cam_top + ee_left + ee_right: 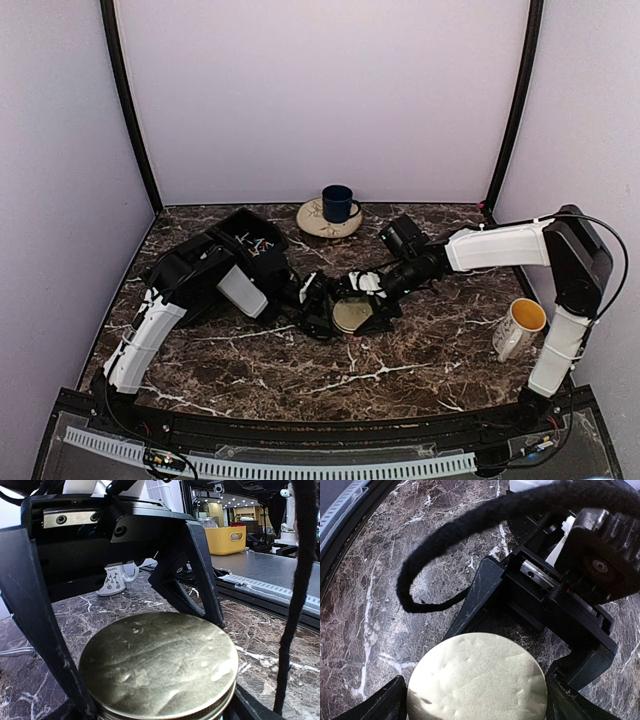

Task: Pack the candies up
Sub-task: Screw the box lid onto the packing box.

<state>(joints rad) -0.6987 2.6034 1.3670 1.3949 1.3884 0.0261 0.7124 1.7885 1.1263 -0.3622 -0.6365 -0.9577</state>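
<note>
The left hand grips the gold-lidded jar on the counter, its fingers pressed to the jar's sides. Facing it, the right hand straddles the lid, spread wide and unclamped. The candies lie in the black tray, well beyond the left hand, to its left.

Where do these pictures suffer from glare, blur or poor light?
Left wrist view: the gold lid is sharp, with soft highlights and visible scratches, while the black cable at the right edge is blurred. Right wrist view: glare washes the lid pale and flat. Top view: even but dim light on the marble table, so small things are hard to read.
</note>
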